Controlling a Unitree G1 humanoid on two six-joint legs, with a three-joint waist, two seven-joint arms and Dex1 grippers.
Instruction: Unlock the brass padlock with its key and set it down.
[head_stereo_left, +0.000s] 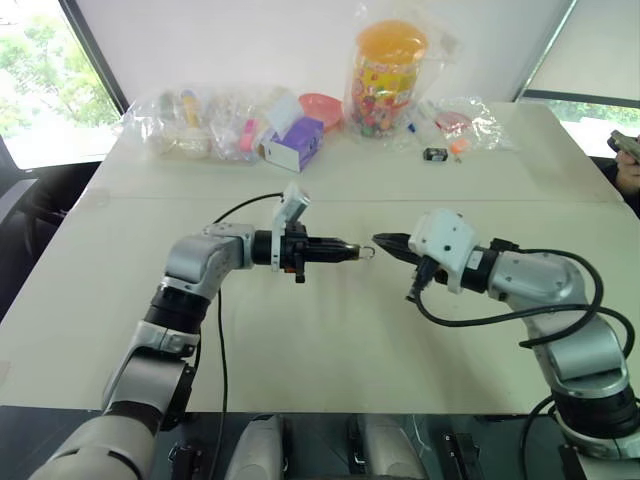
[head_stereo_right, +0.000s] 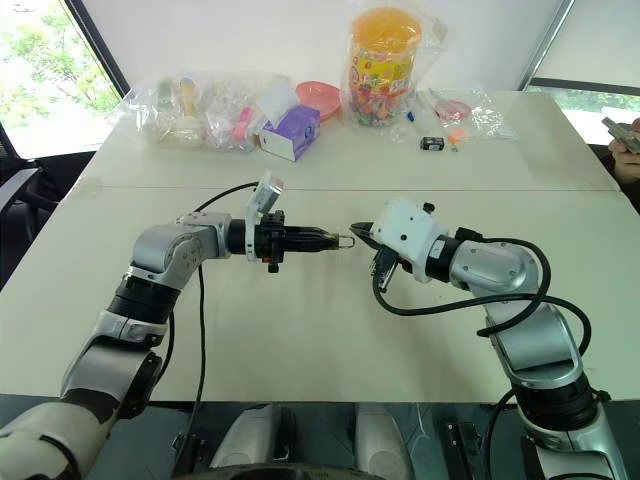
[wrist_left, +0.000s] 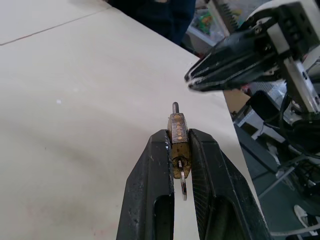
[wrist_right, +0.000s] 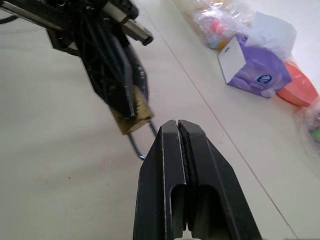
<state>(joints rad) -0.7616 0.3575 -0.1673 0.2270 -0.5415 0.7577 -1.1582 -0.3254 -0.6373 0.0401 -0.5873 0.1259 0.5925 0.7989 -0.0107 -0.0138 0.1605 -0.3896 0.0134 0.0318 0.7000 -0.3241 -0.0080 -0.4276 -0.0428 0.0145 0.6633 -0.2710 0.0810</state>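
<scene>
Padlock, small brass block with thin silvery shackle (wrist_left: 178, 145), sits clamped in left gripper (wrist_left: 179, 150) above pale worktop (head_stereo_left: 330, 330); right gripper (wrist_right: 179, 131), clenched empty beside shackle, should reopen and approach squarely for the shackle.

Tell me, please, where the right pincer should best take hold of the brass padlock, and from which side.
Probably the silvery shackle loop: it pokes free past the left pincer, which clamps the brass padlock body. The right pincer, now shut, sits right beside it and should open first.

Bright, even daylight from side windows; soft shadows, blurred wrist-view backgrounds.
</scene>
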